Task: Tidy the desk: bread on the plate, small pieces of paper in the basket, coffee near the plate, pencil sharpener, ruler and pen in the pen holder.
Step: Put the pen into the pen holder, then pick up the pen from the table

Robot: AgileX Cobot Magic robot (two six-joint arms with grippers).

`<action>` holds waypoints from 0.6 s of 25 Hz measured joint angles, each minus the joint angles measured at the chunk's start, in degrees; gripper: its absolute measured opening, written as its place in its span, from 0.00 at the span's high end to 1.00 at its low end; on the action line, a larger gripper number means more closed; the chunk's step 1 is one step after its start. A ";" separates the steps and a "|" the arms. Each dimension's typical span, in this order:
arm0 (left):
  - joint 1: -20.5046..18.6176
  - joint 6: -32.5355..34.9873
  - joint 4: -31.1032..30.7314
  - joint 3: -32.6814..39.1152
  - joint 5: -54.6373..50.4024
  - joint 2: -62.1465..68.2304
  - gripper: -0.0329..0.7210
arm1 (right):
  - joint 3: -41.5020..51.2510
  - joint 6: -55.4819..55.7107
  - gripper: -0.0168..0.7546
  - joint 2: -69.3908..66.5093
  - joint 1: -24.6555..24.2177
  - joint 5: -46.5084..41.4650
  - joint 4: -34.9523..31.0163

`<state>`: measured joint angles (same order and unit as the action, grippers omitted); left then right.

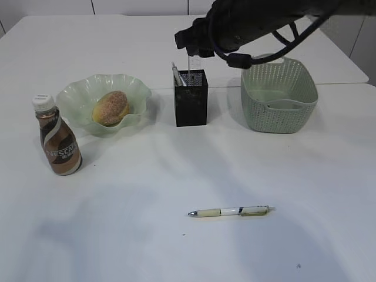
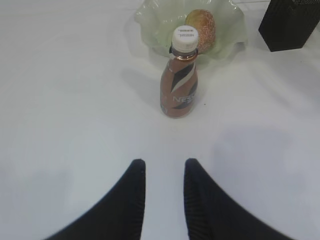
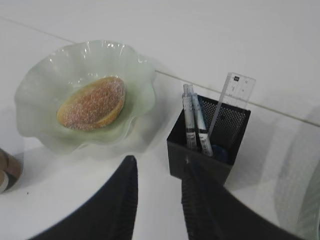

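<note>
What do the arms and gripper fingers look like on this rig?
All black. The left gripper and right gripper each have two curved, tapering fingers with a finely ribbed matte surface. In the exterior view the right arm is a bulky dark casing with black cables looping alongside. No markings are legible.

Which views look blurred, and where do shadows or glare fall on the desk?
Exterior view: the arm at the top is blurred, and soft shadows spread over the desk around the pen. Left wrist view: the coffee is fairly sharp, the left gripper dark and soft. Right wrist view: slightly hazy overall; the ruler looks washed out, and the plate casts a faint shadow.
</note>
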<state>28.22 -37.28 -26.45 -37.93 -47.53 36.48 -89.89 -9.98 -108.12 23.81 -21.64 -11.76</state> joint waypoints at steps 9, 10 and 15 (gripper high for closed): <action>0.00 0.00 0.11 0.00 -4.08 0.00 0.72 | 0.08 0.31 0.64 6.12 0.00 -15.98 0.60; 0.00 0.00 0.24 0.00 -4.33 0.00 0.72 | 0.08 0.55 0.64 7.89 0.00 -17.32 0.75; 0.00 0.00 1.51 0.00 -4.35 0.00 0.72 | 0.22 3.06 0.64 12.30 0.00 -23.14 2.97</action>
<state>28.22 -37.28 -24.94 -37.93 -51.89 36.48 -89.67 -6.92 -95.82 23.81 -44.78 -8.79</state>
